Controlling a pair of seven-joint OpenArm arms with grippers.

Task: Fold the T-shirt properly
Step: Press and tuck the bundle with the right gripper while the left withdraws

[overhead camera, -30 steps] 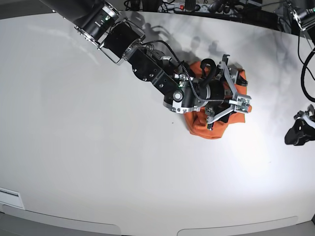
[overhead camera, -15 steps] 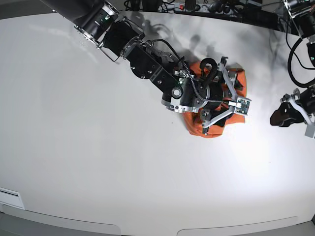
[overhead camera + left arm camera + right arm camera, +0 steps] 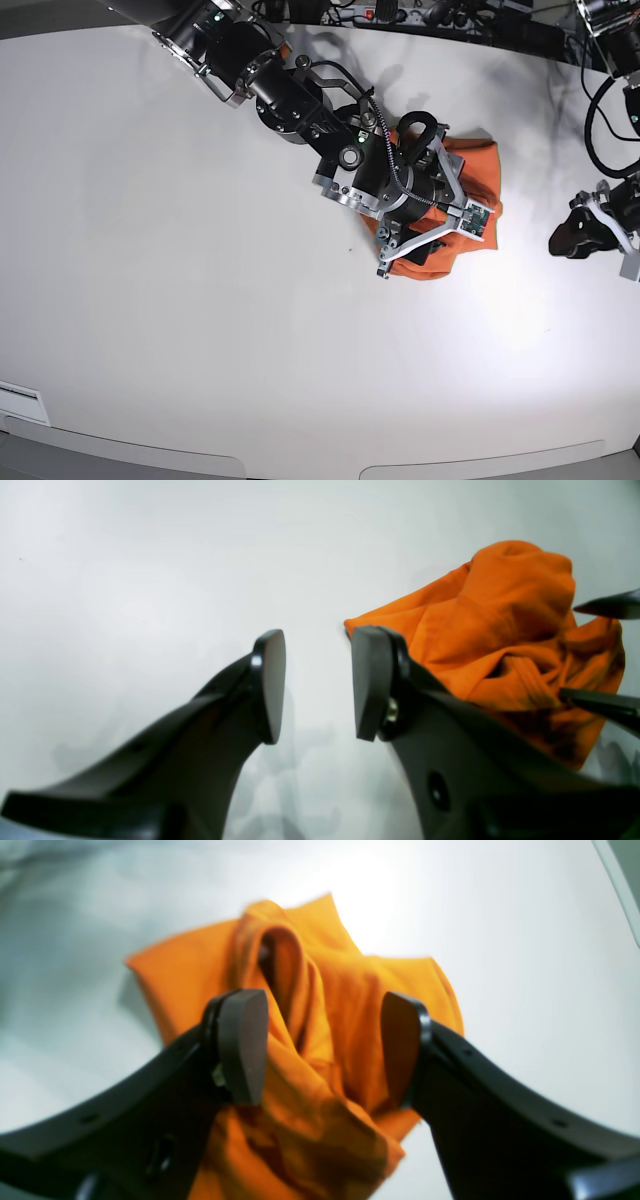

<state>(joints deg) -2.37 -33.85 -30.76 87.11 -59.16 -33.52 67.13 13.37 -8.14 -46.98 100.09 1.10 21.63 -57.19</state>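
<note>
**A:** Start at your right gripper (image 3: 320, 1045). How do its jaws stand?

**B:** Spread wide. In the right wrist view your two dark pads bracket a raised ridge of the plain orange short-sleeved T-shirt of thin soft fabric (image 3: 320, 1005), one pad on each side, neither one pressing cloth that I can see. From the base view that gripper (image 3: 435, 235) hangs right over the bunched shirt (image 3: 480, 175).

**A:** And your left gripper (image 3: 315, 685)?

**B:** Also parted, with nothing but bare white table (image 3: 125, 570) between the pads. It sits well apart from the shirt, off at the table's edge in the base view (image 3: 590, 232). The left wrist camera sees the heap (image 3: 505, 630) beyond its own fingers.

**A:** Where does the shirt lie?

**B:** On the white table (image 3: 200, 320), crumpled into a small mound under your right arm, not spread flat at all. Sleeves, neckline and tag cannot be told apart in the folds.

**A:** What could go wrong from here?

**B:** My judgement: if you close on that ridge, you may pinch several layers at once, and lifting would drag the whole lump instead of opening it. Thin fabric could also slip off the pads if you catch only the crest. And with your left gripper so far away, nothing anchors the cloth while you pull.

**A:** Any writing you can read?

**B:** None on the shirt. Small markings show on the arm housing, too small to read.
</note>
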